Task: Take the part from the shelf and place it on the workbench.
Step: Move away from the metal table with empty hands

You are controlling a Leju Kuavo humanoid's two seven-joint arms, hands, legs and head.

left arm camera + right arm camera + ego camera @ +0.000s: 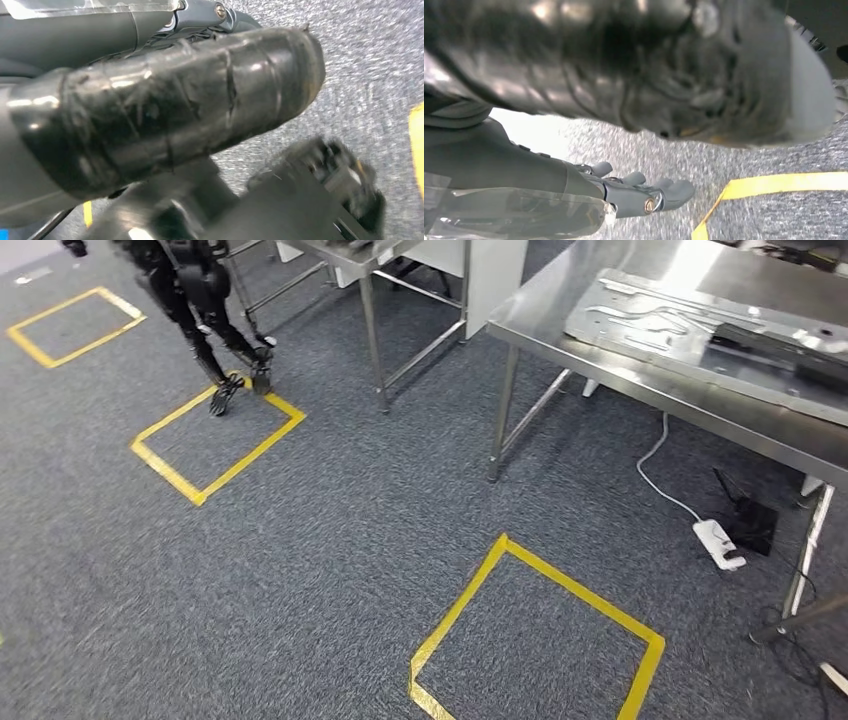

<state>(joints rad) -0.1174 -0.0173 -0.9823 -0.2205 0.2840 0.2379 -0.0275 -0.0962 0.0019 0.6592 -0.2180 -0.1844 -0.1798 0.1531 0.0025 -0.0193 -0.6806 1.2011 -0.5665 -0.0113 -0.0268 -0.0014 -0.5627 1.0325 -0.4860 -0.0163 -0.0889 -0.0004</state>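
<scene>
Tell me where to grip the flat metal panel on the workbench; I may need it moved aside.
Probably by its near long edge, coming from the bench's open front. The panel lies flat on the workbench, so only its thin rim offers a hold.

A thick glossy black tape-wrapped thumb [170,115] fronts the left hand [165,120], while the right hand [634,192] shows matte grey fingers [674,190], a brass-coloured screw and a clear plastic cover.
</scene>
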